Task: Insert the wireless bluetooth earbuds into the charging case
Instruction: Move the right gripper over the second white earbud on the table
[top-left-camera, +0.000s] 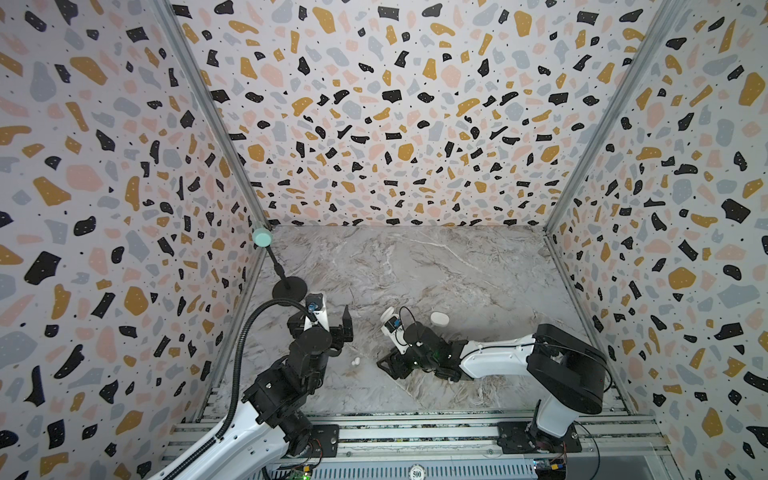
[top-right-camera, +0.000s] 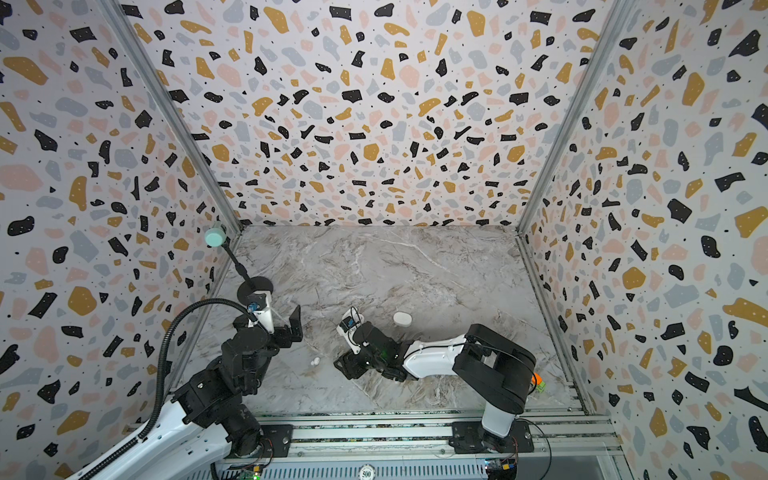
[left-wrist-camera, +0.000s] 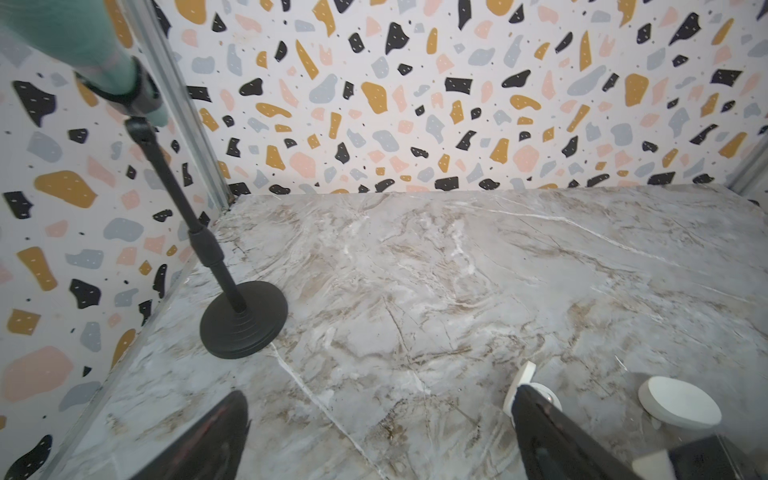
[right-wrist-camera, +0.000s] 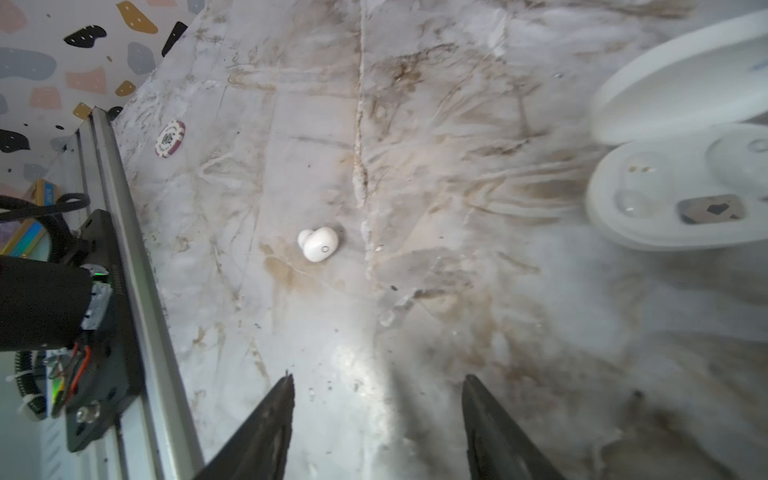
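A tiny white earbud (right-wrist-camera: 318, 244) lies on the marble table, ahead of my right gripper (right-wrist-camera: 376, 378) and apart from it. That gripper is open, with nothing between its black fingers (right-wrist-camera: 274, 415). In both top views the earbud (top-left-camera: 356, 362) (top-right-camera: 314, 361) lies just left of the right gripper (top-left-camera: 384, 365). The white charging case (right-wrist-camera: 681, 187) stands open off to one side, its lid (right-wrist-camera: 685, 83) raised. A second white case (top-left-camera: 439, 319) (left-wrist-camera: 679, 401) lies closed further right. My left gripper (left-wrist-camera: 378, 390) (top-left-camera: 328, 328) hangs wide open and empty over bare table.
A black microphone stand (top-left-camera: 289, 286) (left-wrist-camera: 243, 328) with a mint-green head stands at the back left. A poker chip (right-wrist-camera: 169, 138) lies by the front rail (top-left-camera: 415, 419). Patterned walls close three sides. An orange and green object (top-right-camera: 538, 380) sits behind the right arm.
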